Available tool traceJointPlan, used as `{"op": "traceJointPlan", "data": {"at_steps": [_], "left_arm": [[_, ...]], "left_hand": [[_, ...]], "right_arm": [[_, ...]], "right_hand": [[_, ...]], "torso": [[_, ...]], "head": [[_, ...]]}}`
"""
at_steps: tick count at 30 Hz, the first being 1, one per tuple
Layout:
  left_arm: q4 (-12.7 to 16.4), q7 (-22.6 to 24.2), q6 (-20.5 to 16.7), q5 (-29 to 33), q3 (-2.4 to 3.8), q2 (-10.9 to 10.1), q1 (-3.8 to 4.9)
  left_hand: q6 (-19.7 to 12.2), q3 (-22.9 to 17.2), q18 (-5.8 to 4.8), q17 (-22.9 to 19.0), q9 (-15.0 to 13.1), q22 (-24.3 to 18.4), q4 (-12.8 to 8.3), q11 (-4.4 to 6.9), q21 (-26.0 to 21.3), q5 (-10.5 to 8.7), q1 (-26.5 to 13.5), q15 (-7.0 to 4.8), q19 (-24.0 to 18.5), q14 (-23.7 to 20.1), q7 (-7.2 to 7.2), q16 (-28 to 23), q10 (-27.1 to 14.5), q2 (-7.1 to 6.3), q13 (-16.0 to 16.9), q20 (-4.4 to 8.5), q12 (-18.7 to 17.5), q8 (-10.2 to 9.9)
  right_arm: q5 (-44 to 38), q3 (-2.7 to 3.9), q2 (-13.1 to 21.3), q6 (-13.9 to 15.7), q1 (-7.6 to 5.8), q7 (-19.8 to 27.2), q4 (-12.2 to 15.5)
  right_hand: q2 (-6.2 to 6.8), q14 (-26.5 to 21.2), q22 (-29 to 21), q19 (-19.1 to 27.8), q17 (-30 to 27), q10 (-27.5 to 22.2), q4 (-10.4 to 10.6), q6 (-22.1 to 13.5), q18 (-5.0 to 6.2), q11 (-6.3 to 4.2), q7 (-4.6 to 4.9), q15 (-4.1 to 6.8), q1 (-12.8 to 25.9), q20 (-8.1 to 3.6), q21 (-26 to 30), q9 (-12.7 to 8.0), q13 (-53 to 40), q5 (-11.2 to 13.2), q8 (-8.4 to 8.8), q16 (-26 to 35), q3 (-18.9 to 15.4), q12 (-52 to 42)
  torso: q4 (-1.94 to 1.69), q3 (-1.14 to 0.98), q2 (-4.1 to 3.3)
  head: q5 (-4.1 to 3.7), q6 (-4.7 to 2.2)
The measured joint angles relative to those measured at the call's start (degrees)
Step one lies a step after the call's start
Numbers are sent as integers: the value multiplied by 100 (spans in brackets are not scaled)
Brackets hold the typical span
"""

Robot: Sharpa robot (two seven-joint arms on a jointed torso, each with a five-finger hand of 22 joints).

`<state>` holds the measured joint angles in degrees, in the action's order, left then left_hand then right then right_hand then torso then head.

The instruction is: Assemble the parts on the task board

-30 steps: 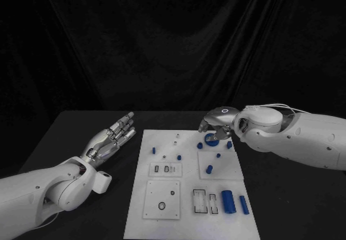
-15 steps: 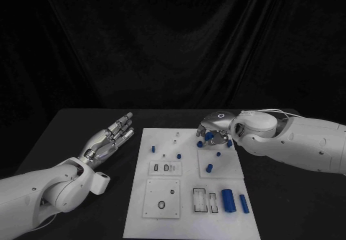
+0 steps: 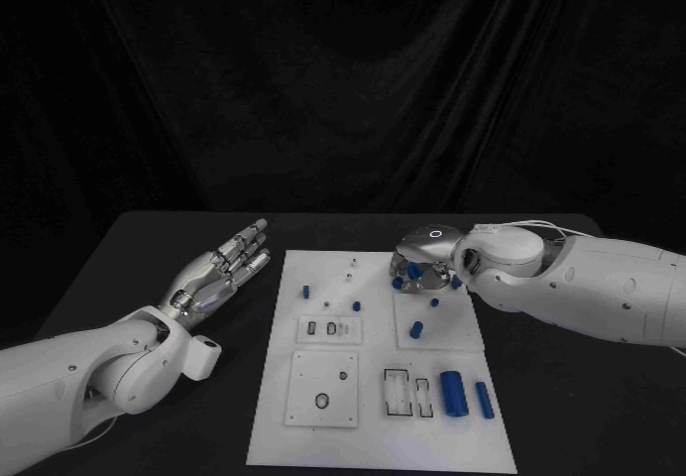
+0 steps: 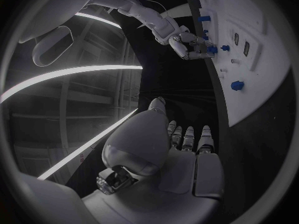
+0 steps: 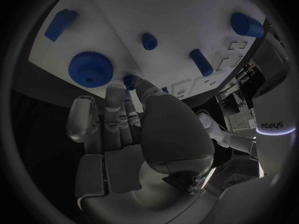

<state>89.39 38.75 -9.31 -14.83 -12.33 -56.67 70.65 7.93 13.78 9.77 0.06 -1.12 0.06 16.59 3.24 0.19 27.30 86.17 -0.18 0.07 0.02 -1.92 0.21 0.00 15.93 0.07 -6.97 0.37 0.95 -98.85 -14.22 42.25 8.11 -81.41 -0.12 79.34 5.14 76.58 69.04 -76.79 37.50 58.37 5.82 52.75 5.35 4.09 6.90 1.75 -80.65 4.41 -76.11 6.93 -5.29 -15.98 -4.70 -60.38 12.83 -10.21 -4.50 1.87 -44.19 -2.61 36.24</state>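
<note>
While the left hand (image 3: 217, 272) rests open at the board's (image 3: 375, 436) nine o'clock, clear of the work, the right hand (image 3: 423, 266) closes in on a small blue peg (image 5: 129, 81) beside the gear (image 5: 91, 69) at one o'clock, apparently for seating.

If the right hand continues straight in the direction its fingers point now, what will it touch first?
Probably the small blue peg: in the right wrist view the right hand has its fingertips at it, beside the blue gear on the task board. Whether they already touch is unclear.
</note>
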Motion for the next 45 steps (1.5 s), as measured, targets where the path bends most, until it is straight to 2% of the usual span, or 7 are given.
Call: {"op": "traceJointPlan", "data": {"at_steps": [5, 15, 20, 29, 34, 36, 45], "left_arm": [[-20, 0, 34, -1, 0, 13, 0], [-59, 1, 109, -3, 0, 34, 0], [-77, 1, 135, -4, -1, 34, 0], [-118, 2, 167, -5, -1, 47, 0], [-142, 2, 176, -5, -1, 98, 0], [-147, 3, 181, -6, -1, 115, 0], [-149, 3, 189, -7, -1, 124, 0]], "left_hand": [[32, -10, -1, 1, -5, 0, -10, -40, 0, 27, 23, 11, -8, -12, 32, 0, -1, 23, 0, -33, 0, 0], [129, -67, 0, 2, -18, 1, -15, -80, 0, 73, 92, 91, -16, 11, 130, 0, -1, 0, 2, -139, 0, 22], [130, -79, -1, 3, -20, 1, -15, -120, 0, 87, 137, 112, 0, -10, 130, 0, -2, -1, 2, -165, 0, 22], [130, -95, -1, 4, -20, 2, -31, -120, 0, 116, 158, 154, -1, -10, 130, 0, -2, -23, 3, -205, 0, 22], [130, -119, -1, 2, -20, 2, -37, -120, 0, 139, 158, 154, -1, -10, 130, 0, -1, -23, 1, -205, 0, 21], [128, -126, -1, 1, -20, 2, -31, -120, 0, 143, 160, 154, -3, -10, 132, 0, -2, -21, 0, -207, 0, 21], [109, -126, -1, -1, -19, 2, -31, -120, 0, 167, 184, 174, -1, 11, 151, 0, -1, 2, -2, -245, 0, 21]], "right_arm": [[-4, -1, -104, 48, 64, 65, -134], [18, 4, -188, 271, 143, 236, -292], [85, 0, -141, 444, 147, 312, -252], [269, 10, -289, 704, -106, 347, -181], [409, 11, -681, 789, -158, 343, -487], [456, 12, -829, 813, -164, 342, -632], [576, 18, -1317, 834, -135, 343, -1200]], "right_hand": [[22, 46, 87, -31, 98, 114, 87, 123, 1, 7, 1, -6, 22, 31, -43, 0, 32, -300, 0, -67, 240, 46], [22, 69, 145, -61, 76, 577, 140, 569, 1, -42, -55, 17, 22, 0, -43, 73, 63, -194, -118, -84, 594, 90], [20, 206, 244, -129, 215, 956, 104, 883, 1, -78, -55, -43, 19, 44, -111, 99, 73, -163, -247, -140, 717, 128], [7, 347, 380, -225, 357, 1243, 26, 1021, 2, -108, -5, -42, -138, 41, -177, 99, 122, 173, -313, -183, 796, 224], [-3, 381, 427, -245, 430, 1279, 10, 1033, -3, -94, -17, -32, -204, 61, -193, 99, 138, 297, -313, -246, 812, 280], [-2, 400, 466, -290, 495, 1279, 9, 1041, -93, -95, -25, -50, -205, 45, -228, 99, 138, 300, -312, -285, 812, 306], [4, 437, 526, -308, 580, 1280, 9, 1041, -92, -96, -25, -47, -211, 63, -258, 101, 146, 301, -237, -312, 811, 374]], "torso": [[-1, 3, 10], [-4, 3, 29], [-5, 4, 35], [-5, 6, 46], [-5, 7, 48], [-7, 7, 50], [-18, 8, 52]], "head": [[4, 20], [35, 64], [50, 70], [108, 89], [142, 98], [149, 98], [158, 97]]}}
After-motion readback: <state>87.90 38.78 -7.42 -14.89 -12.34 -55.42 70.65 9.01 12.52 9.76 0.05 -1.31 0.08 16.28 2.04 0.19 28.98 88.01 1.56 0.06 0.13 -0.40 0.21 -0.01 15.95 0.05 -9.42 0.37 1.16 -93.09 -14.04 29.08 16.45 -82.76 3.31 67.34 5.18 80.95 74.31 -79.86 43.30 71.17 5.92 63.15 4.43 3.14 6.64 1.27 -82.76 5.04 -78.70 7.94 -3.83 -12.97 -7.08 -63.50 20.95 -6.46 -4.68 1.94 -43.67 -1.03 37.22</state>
